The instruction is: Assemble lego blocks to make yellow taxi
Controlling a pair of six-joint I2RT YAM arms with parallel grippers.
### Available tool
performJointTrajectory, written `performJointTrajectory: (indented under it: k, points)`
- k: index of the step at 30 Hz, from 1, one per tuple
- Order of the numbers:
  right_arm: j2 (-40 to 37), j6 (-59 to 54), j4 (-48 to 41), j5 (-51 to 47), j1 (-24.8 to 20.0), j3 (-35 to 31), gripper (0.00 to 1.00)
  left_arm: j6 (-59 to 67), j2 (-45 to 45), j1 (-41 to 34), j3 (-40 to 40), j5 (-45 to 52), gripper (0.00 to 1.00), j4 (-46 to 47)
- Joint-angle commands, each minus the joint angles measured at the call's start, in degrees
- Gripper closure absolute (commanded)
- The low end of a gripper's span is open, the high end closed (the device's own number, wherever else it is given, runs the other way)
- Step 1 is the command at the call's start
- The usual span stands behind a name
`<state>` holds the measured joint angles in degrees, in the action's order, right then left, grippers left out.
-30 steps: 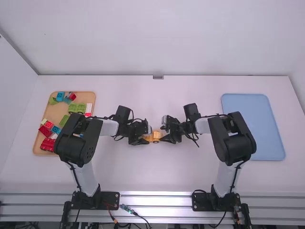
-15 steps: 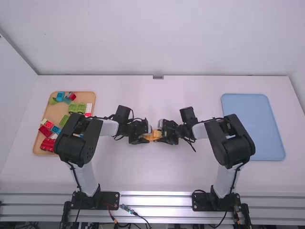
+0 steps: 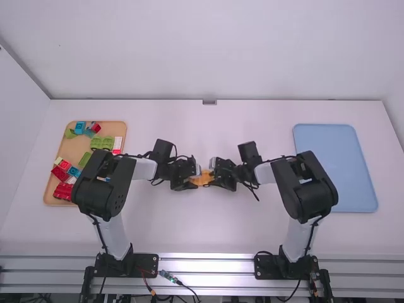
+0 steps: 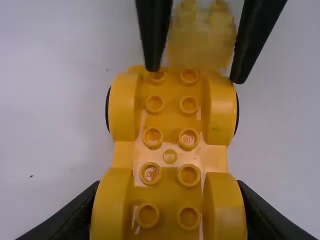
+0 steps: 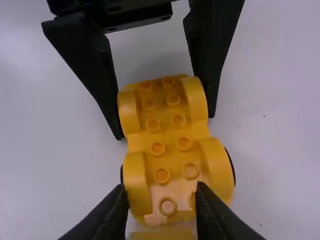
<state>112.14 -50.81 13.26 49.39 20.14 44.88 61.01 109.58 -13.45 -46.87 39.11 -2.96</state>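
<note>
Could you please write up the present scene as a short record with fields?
Left gripper: fingers closed on either side of the yellow car base
Right gripper: pinching a yellow block
Block position: at the end of the base away from the left gripper; whether seated, cannot tell
Orange tray: red, green, blue and other blocks
Blue tray: at the table's right

High view: distant, above and behind the left arm (image 3: 104,183) and right arm (image 3: 308,183), facing forward and down over the bench (image 3: 208,227). Wrist views: close, each facing benchward past its own fingers, from opposite ends of their shared yellow chassis (image 4: 170,125).
</note>
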Motion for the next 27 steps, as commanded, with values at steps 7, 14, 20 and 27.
performJointTrajectory:
  k: [7,14,20,27]
  points:
    - [-1.4,1.0,0.0,0.3,-1.3,0.0,0.50,1.8,0.9,-0.1,1.5,-5.6,0.98,1.0]
    - [-2.7,0.6,-7.0,0.3,-3.6,2.6,0.42,1.8,0.9,0.0,1.5,-6.0,0.98,1.6]
    - [-6.9,-3.1,-12.2,-0.7,-4.8,0.9,0.32,1.8,0.9,0.0,1.5,-11.5,0.98,2.8]
    - [-7.1,5.1,1.3,-4.5,-5.0,-6.8,0.28,1.8,0.9,0.0,1.5,-13.1,0.98,2.5]
